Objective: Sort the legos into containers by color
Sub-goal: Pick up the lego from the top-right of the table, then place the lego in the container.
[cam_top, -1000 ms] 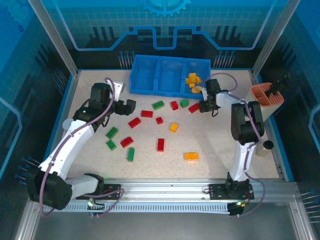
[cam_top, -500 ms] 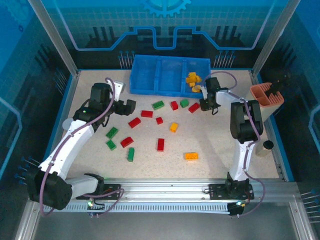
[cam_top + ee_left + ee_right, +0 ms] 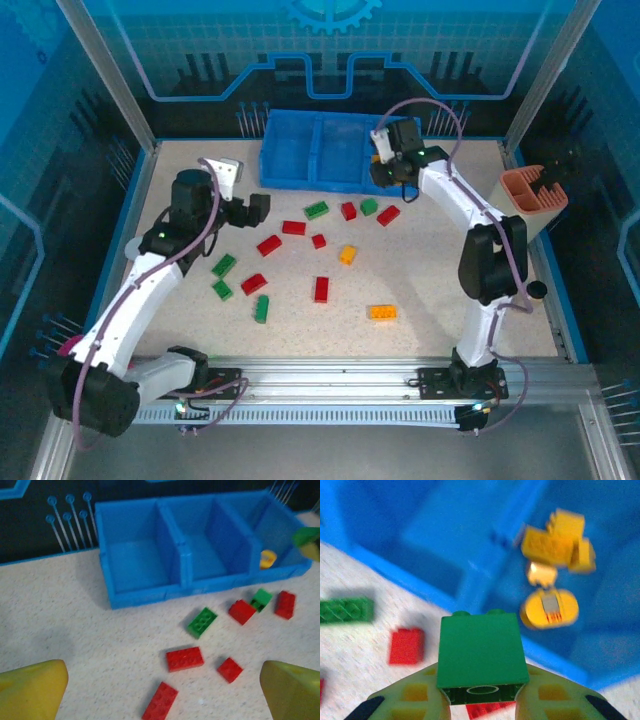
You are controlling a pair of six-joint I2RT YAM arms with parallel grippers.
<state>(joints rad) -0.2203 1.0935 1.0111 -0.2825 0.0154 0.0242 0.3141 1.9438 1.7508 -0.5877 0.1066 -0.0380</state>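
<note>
Right wrist: yellow legos [image 3: 552, 545] (right compartment [image 3: 615, 600]).

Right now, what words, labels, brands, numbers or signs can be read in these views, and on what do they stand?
No legible text anywhere.
Gear emblem on the back panel: a symbol, no lettering.
Yellow oval piece in the blue tray: small grey-and-red print, too blurred to read.
Green brick, close up: plain face, no mark.

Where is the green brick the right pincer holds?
In the right wrist view, the green brick sits clamped in the right pincer over the blue tray's front wall, by the divider, with the yellow bricks just to its right.
</note>
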